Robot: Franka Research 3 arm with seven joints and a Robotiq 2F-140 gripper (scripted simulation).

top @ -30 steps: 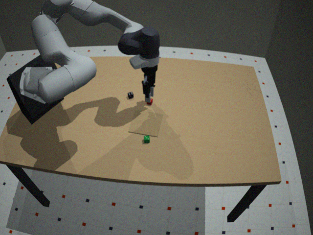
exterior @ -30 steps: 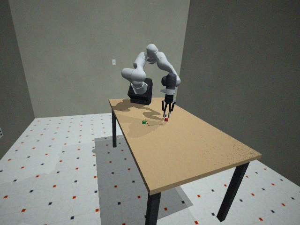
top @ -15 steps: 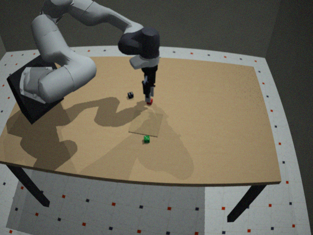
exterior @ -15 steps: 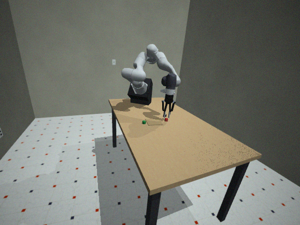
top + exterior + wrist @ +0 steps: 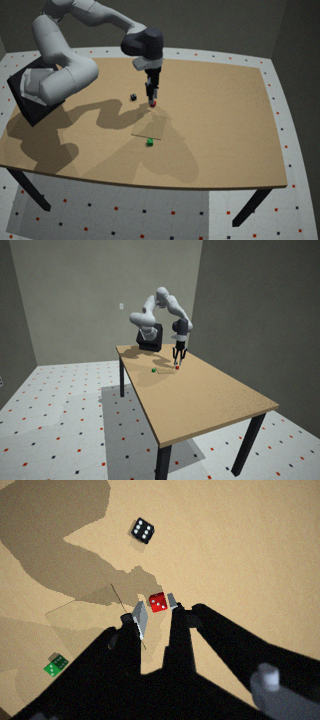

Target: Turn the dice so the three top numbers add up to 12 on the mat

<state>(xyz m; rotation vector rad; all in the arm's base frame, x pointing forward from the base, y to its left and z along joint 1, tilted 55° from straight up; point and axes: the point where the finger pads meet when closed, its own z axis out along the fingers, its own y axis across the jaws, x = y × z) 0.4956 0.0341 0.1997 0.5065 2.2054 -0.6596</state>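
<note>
Jaws (image 5: 153, 99) (image 5: 178, 364) part-spread, pinching nothing.
Red die (image 5: 154, 105) (image 5: 177, 367) (image 5: 158, 602) just below their gap; mat (image 5: 148, 128) (image 5: 164, 371) (image 5: 75, 617) toward the table's (image 5: 219, 142) (image 5: 191, 400) (image 5: 240, 545) right-hand long edge.

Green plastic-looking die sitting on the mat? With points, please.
No, the green die (image 5: 150, 142) (image 5: 153, 370) (image 5: 53, 667) lies on the wooden table, just beyond the thin tan mat's (image 5: 148, 126) (image 5: 165, 371) (image 5: 75, 620) edge.

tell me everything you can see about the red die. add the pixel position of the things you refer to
The red die (image 5: 154, 104) (image 5: 177, 367) (image 5: 158, 602) is a small, plastic-looking cube, with three white pips in a diagonal facing the wrist camera. It sits flat on the table, off the mat (image 5: 148, 127) (image 5: 165, 370) (image 5: 82, 622), below the partly open gripper (image 5: 152, 100) (image 5: 178, 364) (image 5: 157, 605); finger contact is unclear.
</note>
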